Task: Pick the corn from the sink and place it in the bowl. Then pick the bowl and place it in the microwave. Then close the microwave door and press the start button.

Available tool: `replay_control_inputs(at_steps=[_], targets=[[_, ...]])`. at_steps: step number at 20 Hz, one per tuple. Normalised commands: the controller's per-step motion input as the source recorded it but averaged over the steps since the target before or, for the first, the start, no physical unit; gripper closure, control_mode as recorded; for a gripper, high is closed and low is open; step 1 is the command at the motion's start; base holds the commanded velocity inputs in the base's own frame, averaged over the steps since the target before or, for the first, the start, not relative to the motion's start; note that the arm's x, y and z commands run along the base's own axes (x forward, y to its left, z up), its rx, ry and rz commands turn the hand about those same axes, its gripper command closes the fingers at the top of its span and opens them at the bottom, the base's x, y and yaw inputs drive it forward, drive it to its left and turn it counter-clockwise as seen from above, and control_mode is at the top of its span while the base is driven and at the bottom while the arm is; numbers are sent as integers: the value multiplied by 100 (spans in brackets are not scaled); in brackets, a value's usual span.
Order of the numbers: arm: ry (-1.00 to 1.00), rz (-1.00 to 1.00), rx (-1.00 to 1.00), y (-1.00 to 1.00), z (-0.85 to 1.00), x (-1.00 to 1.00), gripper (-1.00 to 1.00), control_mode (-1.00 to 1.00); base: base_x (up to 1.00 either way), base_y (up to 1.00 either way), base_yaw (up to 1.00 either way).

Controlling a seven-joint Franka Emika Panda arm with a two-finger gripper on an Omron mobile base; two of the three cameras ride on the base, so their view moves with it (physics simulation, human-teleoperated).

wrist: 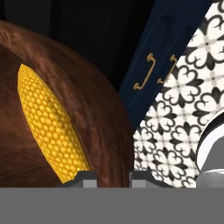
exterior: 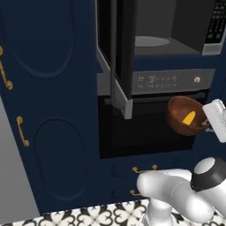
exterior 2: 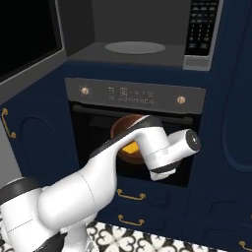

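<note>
My gripper (exterior: 205,122) is shut on the rim of the reddish-brown bowl (exterior: 180,111), holding it tilted in the air in front of the black oven. The yellow corn (exterior: 189,117) lies inside the bowl. In the hand view the corn (wrist: 48,122) rests against the inner wall of the bowl (wrist: 100,109), and the gripper (wrist: 113,177) clamps the rim. The microwave (exterior: 167,37) is above, its cavity open with a round plate inside. The microwave door (exterior: 117,57) stands swung out to the left. My arm partly hides the bowl (exterior 2: 123,129) and the corn (exterior 2: 130,146). The sink is out of view.
The black oven (exterior: 145,128), with its grey control strip (exterior: 172,81), sits right below the microwave and behind the bowl. The microwave's keypad panel (exterior 2: 201,29) is at the cavity's right. Navy cabinets (exterior: 48,110) with gold handles flank both. A patterned tile floor (wrist: 183,109) lies below.
</note>
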Motion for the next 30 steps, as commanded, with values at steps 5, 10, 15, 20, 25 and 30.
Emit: replay_control_inputs(at_steps=[5, 10, 15, 20, 25, 30], targets=[[0, 0, 0, 0, 0, 0, 100, 100, 29, 0, 0], [0, 0, 0, 0, 0, 0, 100, 100, 31, 0, 0], [0, 0, 0, 0, 0, 0, 100, 100, 29, 0, 0], [0, 0, 0, 0, 0, 0, 100, 100, 37, 0, 0], [0, 0, 0, 0, 0, 0, 100, 100, 40, 0, 0], [0, 0, 0, 0, 0, 0, 100, 100, 27, 0, 0]])
